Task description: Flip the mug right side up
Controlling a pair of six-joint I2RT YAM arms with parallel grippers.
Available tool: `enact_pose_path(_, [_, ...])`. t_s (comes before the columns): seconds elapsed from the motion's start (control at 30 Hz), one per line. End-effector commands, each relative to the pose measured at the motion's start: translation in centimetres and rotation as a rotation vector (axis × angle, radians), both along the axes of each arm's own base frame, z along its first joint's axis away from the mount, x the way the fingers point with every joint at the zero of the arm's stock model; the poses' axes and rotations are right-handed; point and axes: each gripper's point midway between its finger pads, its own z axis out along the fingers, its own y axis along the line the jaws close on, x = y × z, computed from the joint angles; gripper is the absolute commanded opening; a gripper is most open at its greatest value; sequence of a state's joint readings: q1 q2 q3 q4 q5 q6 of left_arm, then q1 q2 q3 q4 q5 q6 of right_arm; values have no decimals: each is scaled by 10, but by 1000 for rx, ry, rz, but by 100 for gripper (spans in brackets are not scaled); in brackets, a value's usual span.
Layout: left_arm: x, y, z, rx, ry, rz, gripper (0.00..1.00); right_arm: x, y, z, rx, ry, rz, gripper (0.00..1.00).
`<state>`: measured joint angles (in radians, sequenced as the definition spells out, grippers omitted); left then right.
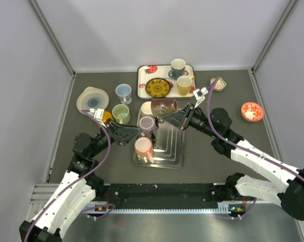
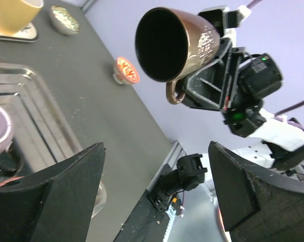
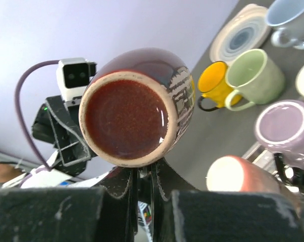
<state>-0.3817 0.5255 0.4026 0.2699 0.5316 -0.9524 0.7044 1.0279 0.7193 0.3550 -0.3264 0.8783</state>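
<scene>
A brown patterned mug (image 1: 163, 106) hangs in the air on its side above the far end of the metal tray (image 1: 173, 154). My right gripper (image 1: 180, 119) is shut on its handle. The mug's mouth faces the left arm in the left wrist view (image 2: 177, 43). Its glazed base faces the right wrist camera (image 3: 126, 118), with the right gripper (image 3: 152, 189) pinching the handle below it. My left gripper (image 1: 136, 135) is open and empty, raised beside the purple mug (image 1: 147, 123); it also shows in its own wrist view (image 2: 157, 186).
A pink mug (image 1: 143, 147) stands upside down on the metal tray. A green mug (image 1: 121, 113), yellow mug (image 1: 107, 117), blue mug (image 1: 123, 92) and stacked plates (image 1: 93, 99) are at the left. A strawberry tray (image 1: 144, 85) with mugs is behind. A red bowl (image 1: 252, 111) is at the right.
</scene>
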Motion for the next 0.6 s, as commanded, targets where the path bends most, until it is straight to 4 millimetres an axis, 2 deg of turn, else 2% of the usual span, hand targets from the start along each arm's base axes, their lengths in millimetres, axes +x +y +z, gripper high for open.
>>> enact_pose_path(0.0, [-18, -8, 41, -117, -130, -93, 87, -19, 3, 52, 216, -95, 112, 0])
enact_pose_path(0.1, [-17, -13, 47, -144, -140, -108, 85, -25, 6, 60, 282, -94, 164, 0])
enact_pose_path(0.13, [-16, -15, 50, -152, -151, -112, 84, -25, 8, 55, 285, -78, 176, 0])
enact_pose_path(0.27, [-18, -28, 54, -150, -167, -160, 78, -25, 11, 58, 308, -71, 199, 0])
enact_pose_path(0.4, [-14, -45, 52, -132, -165, -208, 60, -26, 12, 59, 300, -74, 206, 0])
enact_pose_path(0.5, [-11, -54, 54, -132, -167, -216, 55, -26, 13, 58, 286, -74, 209, 0])
enact_pose_path(0.57, [-10, -57, 61, -141, -181, -216, 55, -26, 13, 57, 275, -77, 207, 0])
